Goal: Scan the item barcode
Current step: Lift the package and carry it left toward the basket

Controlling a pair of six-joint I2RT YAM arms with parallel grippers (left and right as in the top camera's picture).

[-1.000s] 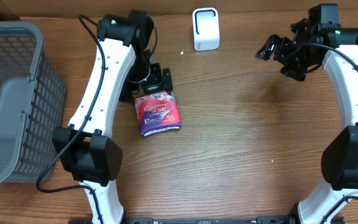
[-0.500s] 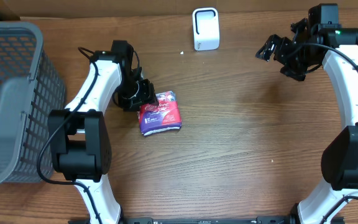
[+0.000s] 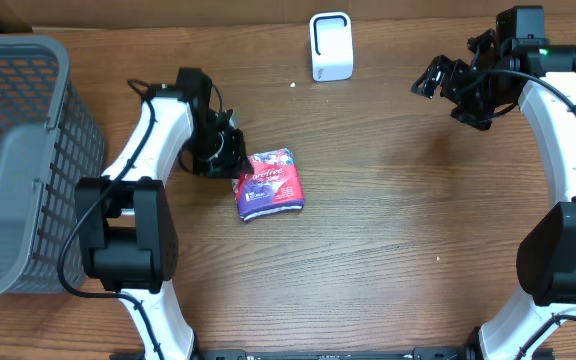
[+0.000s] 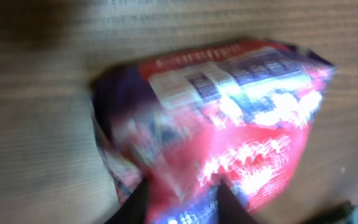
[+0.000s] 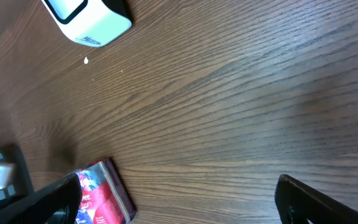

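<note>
The item is a soft red and purple package (image 3: 270, 184) lying on the wooden table left of centre. My left gripper (image 3: 236, 160) is at its upper left end. In the left wrist view the blurred package (image 4: 229, 112) fills the frame and its near end shows between my two dark fingers (image 4: 135, 200), but the left gripper (image 4: 180, 194) is partly open, not shut on it. No barcode can be made out. The white scanner (image 3: 331, 46) stands at the back centre. My right gripper (image 3: 433, 78) hovers open at the back right, far from the package (image 5: 101, 196), nothing between its fingers.
A grey mesh basket (image 3: 58, 120) takes up the left side of the table. The scanner (image 5: 89, 15) shows at the top left of the right wrist view. Bare wood lies between the package and the right arm.
The left arm swung down to the package's left end and its jaws narrowed. The package has since slid slightly right and toward the front. The right arm has not moved.
</note>
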